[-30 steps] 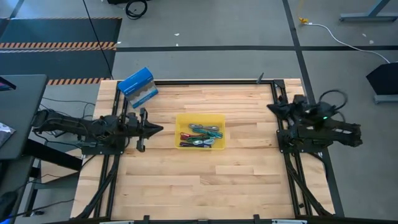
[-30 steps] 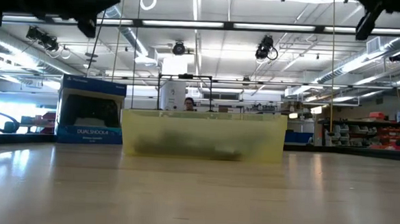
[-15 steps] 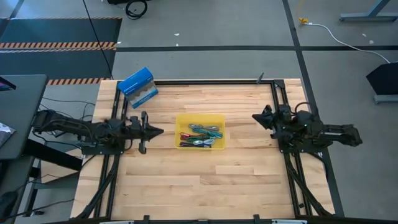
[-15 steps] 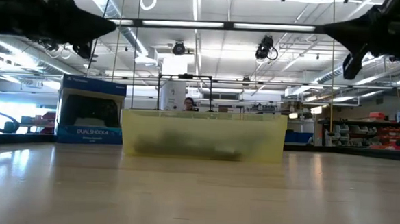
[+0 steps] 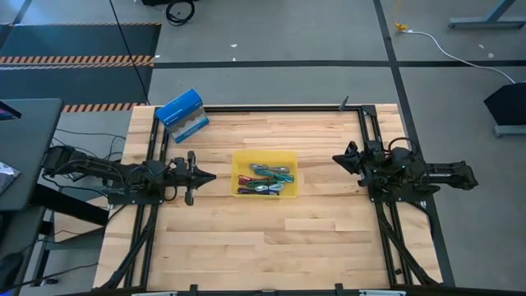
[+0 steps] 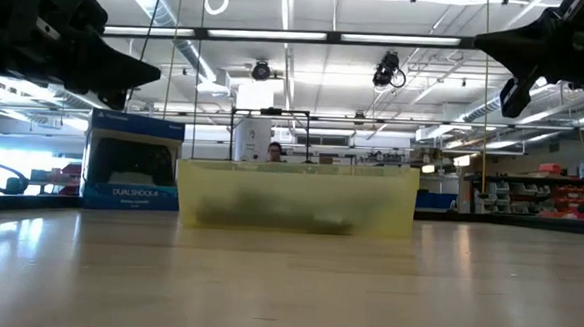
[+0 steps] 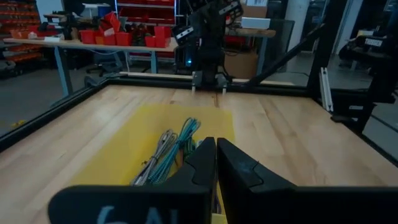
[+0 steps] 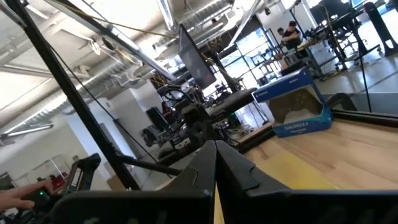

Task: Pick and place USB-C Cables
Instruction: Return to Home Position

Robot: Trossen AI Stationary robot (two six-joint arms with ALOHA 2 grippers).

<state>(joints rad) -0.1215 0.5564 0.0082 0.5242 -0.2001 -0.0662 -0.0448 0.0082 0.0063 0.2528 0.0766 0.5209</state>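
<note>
Several bundled USB-C cables [image 5: 265,178], green, teal, grey and maroon, lie in a shallow yellow bin [image 5: 284,156] at the table's middle; the left wrist view shows the cables [image 7: 174,152] on the bin's floor. My left gripper [image 5: 213,173] hovers left of the bin, shut, pointing at it. My right gripper [image 5: 335,157] hangs right of the bin, shut, above the table. In the low view the bin [image 6: 296,196] stands on the wood and both grippers are high above it.
A blue box [image 5: 182,114] stands at the table's far left corner, also seen in the low view [image 6: 132,161]. A black frame rail [image 5: 279,107] runs round the table. Bare wood lies near of the bin. A person [image 6: 275,153] sits far behind the table.
My right gripper kept pointing roughly left toward the bin, and moved toward it. My left gripper came down a little and drifted slightly toward the near edge. The bin and cables stayed where they were.
</note>
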